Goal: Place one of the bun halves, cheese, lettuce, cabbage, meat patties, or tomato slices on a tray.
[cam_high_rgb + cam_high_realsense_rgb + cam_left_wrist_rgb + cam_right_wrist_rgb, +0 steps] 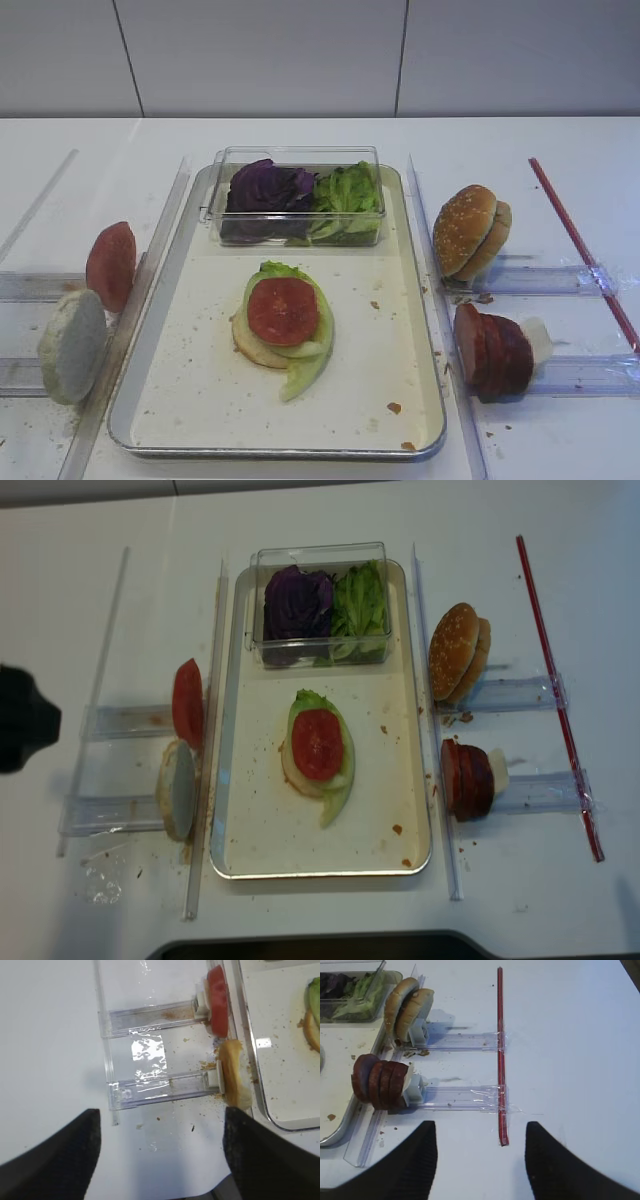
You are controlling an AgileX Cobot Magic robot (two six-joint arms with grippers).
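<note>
Your left hand (160, 1160) hangs spread and empty; ahead, a crumbly bun half (234, 1076) and smooth tomato slice (218, 1001) stand in clear plastic holders (157, 1085). No writing shows.

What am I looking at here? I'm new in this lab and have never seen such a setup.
It is a two-armed robot assembling a burger. Two pictures look down on the table from above; the other two come from cameras on the robot's wrists, and the dark shapes at their bottom edges are its jaws. The left gripper and right gripper are both open and hold nothing.

In the middle lies a silver tray. On it sit a bun half, lettuce and a tomato slice, stacked, plus a clear box of purple cabbage and more lettuce. Clear racks beside the tray hold spare tomato and a bun half on the left, buns and meat patties on the right.
</note>
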